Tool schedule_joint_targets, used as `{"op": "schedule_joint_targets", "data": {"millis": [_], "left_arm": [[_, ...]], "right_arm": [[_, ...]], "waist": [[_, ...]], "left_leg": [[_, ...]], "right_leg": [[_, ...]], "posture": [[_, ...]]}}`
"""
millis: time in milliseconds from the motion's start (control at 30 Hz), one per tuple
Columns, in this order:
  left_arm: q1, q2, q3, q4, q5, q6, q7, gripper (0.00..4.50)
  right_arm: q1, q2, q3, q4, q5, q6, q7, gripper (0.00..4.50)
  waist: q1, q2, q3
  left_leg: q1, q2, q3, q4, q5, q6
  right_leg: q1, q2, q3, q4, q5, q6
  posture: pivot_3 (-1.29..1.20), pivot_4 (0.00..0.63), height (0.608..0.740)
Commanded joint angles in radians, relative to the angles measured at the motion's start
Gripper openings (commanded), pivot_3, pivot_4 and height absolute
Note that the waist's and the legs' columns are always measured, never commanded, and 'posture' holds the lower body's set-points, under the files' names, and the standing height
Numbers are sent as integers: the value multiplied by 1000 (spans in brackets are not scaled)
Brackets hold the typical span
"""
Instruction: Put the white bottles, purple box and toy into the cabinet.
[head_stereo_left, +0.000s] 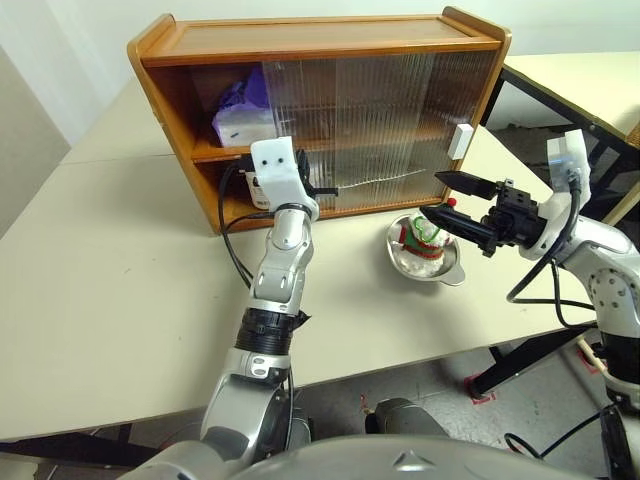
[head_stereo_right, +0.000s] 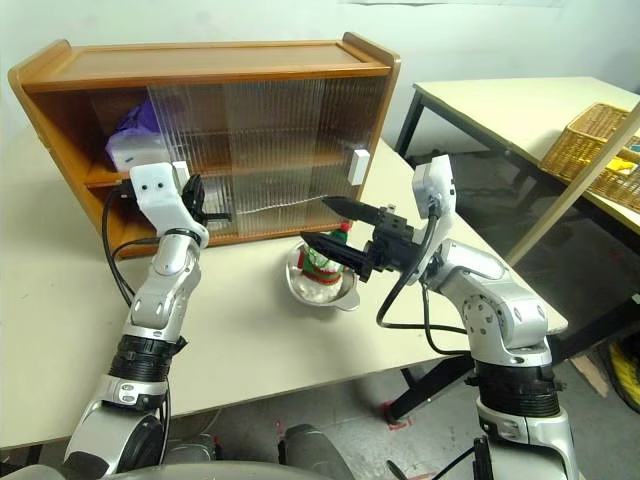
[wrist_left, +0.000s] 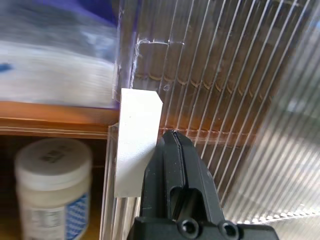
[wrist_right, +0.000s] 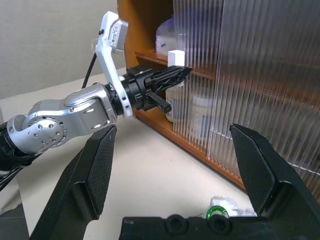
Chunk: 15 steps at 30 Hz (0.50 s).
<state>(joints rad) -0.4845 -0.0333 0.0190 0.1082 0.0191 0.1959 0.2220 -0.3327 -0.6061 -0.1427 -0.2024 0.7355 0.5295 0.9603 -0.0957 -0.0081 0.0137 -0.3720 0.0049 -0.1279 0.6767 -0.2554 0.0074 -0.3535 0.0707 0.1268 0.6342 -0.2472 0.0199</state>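
The cabinet (head_stereo_left: 320, 40) stands at the back of the table, its left end open. The purple box (head_stereo_left: 240, 110) lies on its upper shelf. A white bottle (wrist_left: 52, 185) stands on the lower shelf, and another white bottle (wrist_right: 202, 110) shows dimly behind the ribbed door. My left gripper (head_stereo_left: 325, 190) is shut, its tips against the door's white handle (wrist_left: 135, 140) at the door's left edge. The toy (head_stereo_left: 422, 235) sits in a steel bowl (head_stereo_left: 425, 268) in front of the cabinet. My right gripper (head_stereo_left: 450, 200) hovers open just above the toy, holding nothing.
A second white handle (head_stereo_left: 460, 140) sits at the cabinet's right end. Another table (head_stereo_left: 590, 80) stands to the right across a gap, with a wicker basket (head_stereo_right: 600, 130) on it. The table's front edge runs close below the bowl.
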Motion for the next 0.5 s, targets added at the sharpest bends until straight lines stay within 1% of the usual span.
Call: {"op": "schedule_joint_targets", "data": {"millis": [33, 200, 500], "left_arm": [[13, 30, 84, -28, 16, 26, 66, 31], [9, 55, 109, -32, 26, 26, 97, 31], [11, 88, 189, -29, 19, 30, 157, 31]], "right_arm": [[-19, 6, 15, 12, -10, 0, 5, 4500], [-37, 15, 23, 27, -17, -4, 9, 4500], [-51, 22, 27, 44, -24, -8, 21, 4500]], "waist": [[0, 0, 0], [0, -1, 3], [2, -2, 4]], "left_leg": [[1, 0, 0, 0, 0, 0], [6, 0, -1, -1, 0, -1], [6, 0, -2, -2, 0, -2]], "right_leg": [[0, 0, 0, 0, 0, 0], [3, 0, 0, 0, 1, -1], [2, 1, 1, 0, 1, -3]], "posture": [[-119, 0, 740], [-114, 0, 740], [-99, 0, 740]]}}
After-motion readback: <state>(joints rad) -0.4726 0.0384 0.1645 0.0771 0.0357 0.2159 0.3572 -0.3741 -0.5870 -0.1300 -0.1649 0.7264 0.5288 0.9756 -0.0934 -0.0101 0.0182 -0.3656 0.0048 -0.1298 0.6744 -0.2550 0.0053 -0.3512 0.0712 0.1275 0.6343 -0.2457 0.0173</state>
